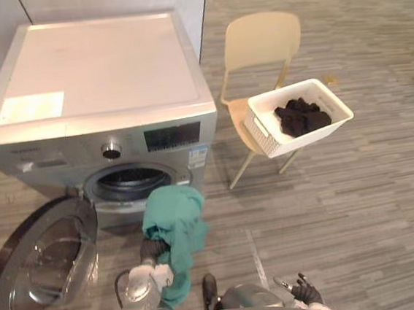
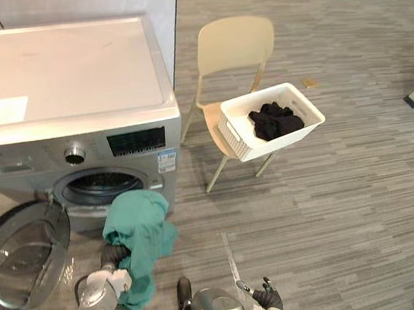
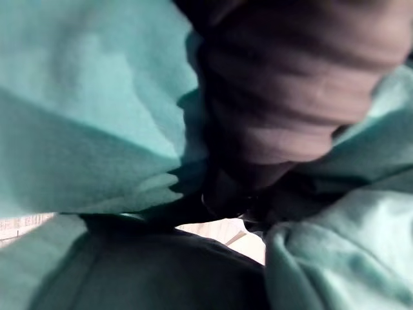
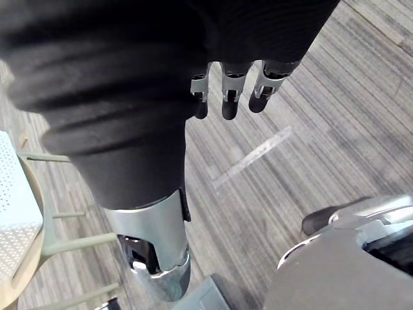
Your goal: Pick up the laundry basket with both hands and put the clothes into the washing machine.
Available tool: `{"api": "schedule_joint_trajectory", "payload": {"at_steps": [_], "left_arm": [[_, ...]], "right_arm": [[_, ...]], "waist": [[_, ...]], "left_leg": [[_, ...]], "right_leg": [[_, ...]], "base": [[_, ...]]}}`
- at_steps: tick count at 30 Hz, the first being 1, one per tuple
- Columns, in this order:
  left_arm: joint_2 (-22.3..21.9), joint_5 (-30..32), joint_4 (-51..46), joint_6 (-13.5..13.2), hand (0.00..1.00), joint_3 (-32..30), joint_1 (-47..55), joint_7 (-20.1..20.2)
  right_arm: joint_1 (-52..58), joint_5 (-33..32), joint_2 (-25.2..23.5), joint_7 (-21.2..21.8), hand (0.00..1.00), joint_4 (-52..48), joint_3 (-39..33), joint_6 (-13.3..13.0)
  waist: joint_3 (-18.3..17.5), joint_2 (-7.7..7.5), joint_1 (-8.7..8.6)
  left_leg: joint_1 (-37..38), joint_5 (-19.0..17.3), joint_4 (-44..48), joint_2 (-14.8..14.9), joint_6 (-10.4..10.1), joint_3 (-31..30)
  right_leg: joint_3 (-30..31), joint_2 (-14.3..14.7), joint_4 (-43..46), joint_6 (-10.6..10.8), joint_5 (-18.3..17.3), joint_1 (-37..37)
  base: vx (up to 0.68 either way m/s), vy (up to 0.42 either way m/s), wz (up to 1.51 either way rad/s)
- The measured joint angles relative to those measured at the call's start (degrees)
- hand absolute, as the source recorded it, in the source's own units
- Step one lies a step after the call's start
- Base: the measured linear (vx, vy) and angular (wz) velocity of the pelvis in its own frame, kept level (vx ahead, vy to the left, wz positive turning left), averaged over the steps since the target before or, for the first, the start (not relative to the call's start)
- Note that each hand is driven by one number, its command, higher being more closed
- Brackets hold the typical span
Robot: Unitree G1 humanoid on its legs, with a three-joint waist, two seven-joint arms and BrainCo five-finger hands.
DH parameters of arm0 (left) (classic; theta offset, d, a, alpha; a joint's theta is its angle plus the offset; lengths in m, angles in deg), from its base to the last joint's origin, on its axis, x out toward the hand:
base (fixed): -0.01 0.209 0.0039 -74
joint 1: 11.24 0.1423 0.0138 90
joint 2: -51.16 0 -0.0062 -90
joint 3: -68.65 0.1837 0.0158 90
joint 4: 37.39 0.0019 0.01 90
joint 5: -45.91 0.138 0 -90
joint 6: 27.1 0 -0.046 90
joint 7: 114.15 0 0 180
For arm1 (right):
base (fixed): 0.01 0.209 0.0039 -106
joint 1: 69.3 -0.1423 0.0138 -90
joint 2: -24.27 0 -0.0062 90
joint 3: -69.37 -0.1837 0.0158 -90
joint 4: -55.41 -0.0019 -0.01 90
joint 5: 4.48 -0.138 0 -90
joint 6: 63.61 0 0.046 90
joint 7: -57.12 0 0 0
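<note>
**A:** Which step is this?

**B:** Loading, I'd judge. A teal garment hangs draped over the left hand, just before the washing machine's open drum. The fingers are closed on the cloth.

**A:** How does it lie?

**B:** Long axis vertical, tail toward the floor. The next move should carry it forward into the drum. The right hand hangs slack-fingered and empty. The laundry basket sits on the chair, dark clothes inside.

Laundry basket: white, perforated; sits on the beige chair seat; I see black clothes heaped inside
Washing machine: silver front-loader; door swung wide open
Teal garment: hangs just before the drum opening
</note>
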Motion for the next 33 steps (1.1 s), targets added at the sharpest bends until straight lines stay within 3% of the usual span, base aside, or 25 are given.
{"api": "schedule_joint_trajectory", "payload": {"at_steps": [2,4,5,7,9,10,12,14,17,19,20,21,23,24,25,28,33], "left_arm": [[-0.9,0.0,0.0,0.0,1.0,0.1,-0.4,0.5],[-2.4,0.0,0.1,0.0,1.0,0.1,-0.4,0.7],[-2.7,0.0,0.2,0.0,1.0,0.1,-0.6,0.7],[-2.3,0.0,0.2,0.0,1.0,0.0,-1.5,0.9],[-2.4,0.0,0.2,0.0,1.0,0.5,-2.4,1.1],[-1.8,0.0,0.3,0.1,1.0,1.1,-3.3,1.2],[-0.4,0.1,0.9,0.1,1.0,2.1,-3.6,1.2],[0.6,0.6,1.6,0.2,1.0,3.0,-4.5,1.2],[1.8,1.2,7.2,0.1,1.0,4.8,-10.2,0.9],[2.0,1.3,11.6,0.1,1.0,4.8,-15.3,-0.6],[2.2,1.5,14.3,0.1,1.0,4.7,-19.1,-2.0],[2.3,1.8,16.3,0.1,1.0,4.4,-21.5,-2.8],[2.2,1.9,19.7,0.0,1.0,3.0,-27.0,-4.4],[2.0,2.1,21.8,-0.2,1.0,1.2,-30.1,-5.7],[1.4,2.3,23.4,-0.4,1.0,-0.9,-32.8,-7.1],[-0.6,2.2,24.9,-0.4,1.0,-5.4,-35.8,-9.4],[-3.4,0.0,25.2,-0.2,1.0,-9.2,-43.3,-12.2]], "right_arm": [[-0.6,0.0,0.6,0.0,0.0,0.0,0.6,0.3],[-1.5,-0.1,2.3,0.0,0.0,-0.4,0.9,0.4],[-1.8,-0.1,2.6,0.0,0.0,-0.4,1.0,0.6],[-2.2,-0.1,2.4,0.3,0.0,-1.2,1.7,0.7],[-3.0,0.0,2.8,0.8,0.0,-1.2,2.5,0.8],[-4.5,0.5,2.7,1.1,0.0,-1.1,3.9,0.9],[-6.8,2.3,2.4,1.9,0.0,-1.2,8.5,0.9],[-9.4,4.8,2.9,2.6,0.0,-1.5,12.0,0.9],[-12.8,4.8,0.7,3.2,0.0,-3.1,13.4,0.8],[-14.5,0.9,-0.7,3.1,0.0,-4.9,13.8,0.7],[-15.4,-3.1,-1.2,2.8,0.0,-7.0,14.2,0.3],[-15.6,-4.8,-1.6,2.4,0.0,-8.1,14.3,-0.2],[-16.6,-7.2,-2.1,1.8,0.0,-8.4,15.9,-1.3],[-17.4,-7.5,-2.1,1.8,0.0,-8.6,17.5,-2.0],[-19.0,-7.6,-2.1,1.8,0.0,-9.1,18.5,-2.0],[-18.9,-8.6,-2.1,1.6,0.0,-13.1,20.4,-2.9],[-17.1,-14.2,-1.8,0.8,0.0,-20.6,21.1,-4.8]], "waist": [[0.3,0.48,0.06],[-0.1,2.83,1.48],[0.0,2.94,1.66],[-0.4,2.25,1.51],[-0.4,2.12,1.38],[0.0,1.11,1.47],[-0.1,-0.44,2.02],[0.0,-0.79,1.93],[2.4,0.43,1.95],[4.9,0.81,1.74],[6.7,0.8,0.83],[7.4,0.37,-0.12],[9.0,-2.04,-1.01],[10.7,-3.22,-0.88],[12.9,-2.5,-0.6],[15.0,-2.42,-0.68],[16.9,-2.43,-1.34]], "left_leg": [[-3.2,1.7,-9.3,-4.8,-2.0,-1.0],[-4.4,8.9,-23.2,-9.1,-3.4,-3.7],[-4.2,10.4,-24.2,-10.2,-2.3,-4.1],[-4.7,9.8,-26.0,-14.1,0.3,-4.1],[-5.9,8.7,-25.3,-15.3,2.3,-3.9],[-6.0,7.4,-23.8,-16.3,4.2,-3.5],[-5.3,6.8,-24.0,-17.9,5.0,-2.0],[-5.2,7.0,-24.6,-18.8,5.4,-1.8],[-5.3,6.9,-25.1,-18.2,5.2,-2.7],[-6.3,6.5,-24.7,-17.0,4.5,-3.1],[-8.1,6.5,-23.2,-16.1,4.3,-4.1],[-10.5,6.4,-21.0,-15.6,4.1,-5.3],[-15.1,5.0,-14.6,-14.4,3.2,-7.8],[-17.9,3.6,-9.5,-12.6,2.3,-9.8],[-20.3,3.1,-6.5,-9.3,1.5,-12.2],[-24.4,4.2,-5.1,-4.9,-0.3,-14.1],[-30.9,5.1,-3.7,-1.7,-1.3,-14.7]], "right_leg": [[0.2,-1.6,0.0,0.8,-0.5,-0.4],[2.0,-2.4,-0.8,2.6,-0.7,-1.2],[3.0,-2.6,-1.4,3.1,-0.7,-0.9],[3.1,-5.6,-0.1,7.5,-0.9,-2.5],[2.5,-7.4,7.1,9.4,-4.3,-6.5],[1.5,-9.8,17.0,11.4,-8.7,-10.7],[-0.6,-13.5,27.5,13.0,-10.7,-15.9],[-5.5,-16.3,30.8,11.8,-11.0,-18.6],[-7.4,-17.4,29.6,10.2,-12.0,-21.6],[-4.8,-17.5,28.7,10.7,-11.7,-25.8],[-2.7,-17.6,26.9,11.3,-10.3,-28.7],[-1.8,-18.1,25.2,11.5,-8.5,-30.6],[0.0,-19.0,24.2,11.7,-3.9,-33.2],[-0.2,-18.8,25.5,13.7,0.1,-34.1],[-2.4,-16.6,27.4,12.9,-0.6,-34.9],[-4.5,-13.3,29.3,10.5,-1.6,-38.5],[-5.5,-11.3,31.6,8.7,-2.2,-45.2]], "base": [[0.05,0.194,-0.14],[0.12,0.23,-0.66],[0.23,0.247,-0.62],[0.24,0.274,-0.08],[0.14,0.231,0.2],[0.12,0.196,0.08],[0.15,0.205,-0.04],[0.13,0.103,-0.05],[0.09,-0.011,-0.02],[0.0,-0.097,0.0],[-0.02,-0.135,0.32],[-0.01,-0.162,0.68],[0.01,-0.279,0.72],[0.01,-0.416,0.44],[0.01,-0.366,0.26],[0.02,-0.315,-0.13],[0.02,-0.165,-0.1]]}}
